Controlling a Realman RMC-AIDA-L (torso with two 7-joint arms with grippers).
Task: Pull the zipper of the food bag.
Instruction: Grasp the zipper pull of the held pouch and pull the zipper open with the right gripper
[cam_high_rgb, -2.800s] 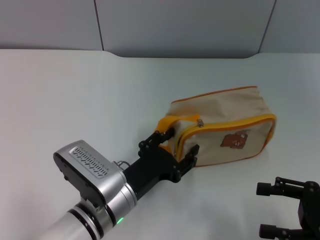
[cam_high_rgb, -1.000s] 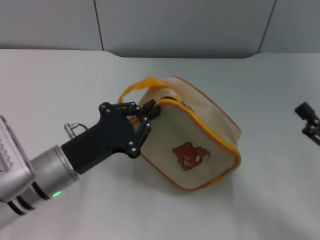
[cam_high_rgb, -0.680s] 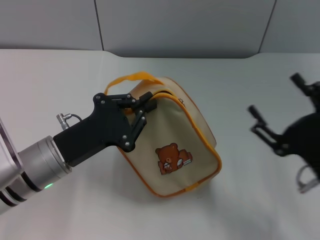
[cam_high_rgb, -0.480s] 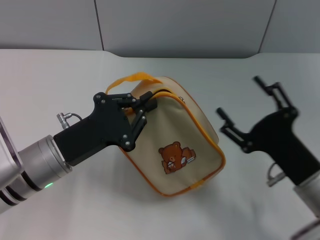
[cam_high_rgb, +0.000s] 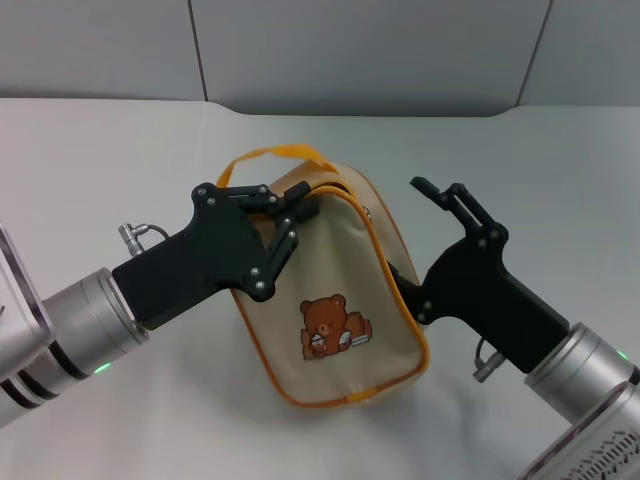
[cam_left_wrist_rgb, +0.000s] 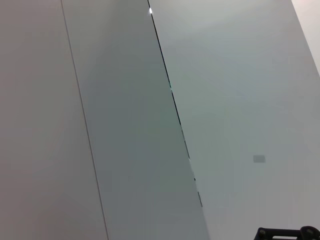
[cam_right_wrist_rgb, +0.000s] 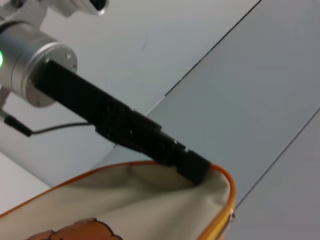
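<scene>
The food bag (cam_high_rgb: 330, 280) is beige with orange piping and a brown bear picture (cam_high_rgb: 325, 326); it stands tilted on end in the middle of the head view. Its orange strap (cam_high_rgb: 272, 155) loops over the top. My left gripper (cam_high_rgb: 293, 215) is shut on the bag's upper left corner. A small silvery zipper pull (cam_high_rgb: 367, 209) shows on the top right edge. My right gripper (cam_high_rgb: 420, 240) is open against the bag's right side, one finger above and one low by the fabric. The right wrist view shows the bag's corner (cam_right_wrist_rgb: 150, 195) and the pull (cam_right_wrist_rgb: 231, 216).
The white table (cam_high_rgb: 120, 150) runs back to a grey panelled wall (cam_high_rgb: 360, 50). The left wrist view shows grey wall panels (cam_left_wrist_rgb: 150, 125) and a bit of black gripper at the bottom right corner. My left arm (cam_high_rgb: 90, 320) fills the lower left and my right arm (cam_high_rgb: 570, 375) the lower right.
My left gripper took the bag from lying on the table and turned it up on end. My right gripper came in from the right and now sits against the bag's right side.
</scene>
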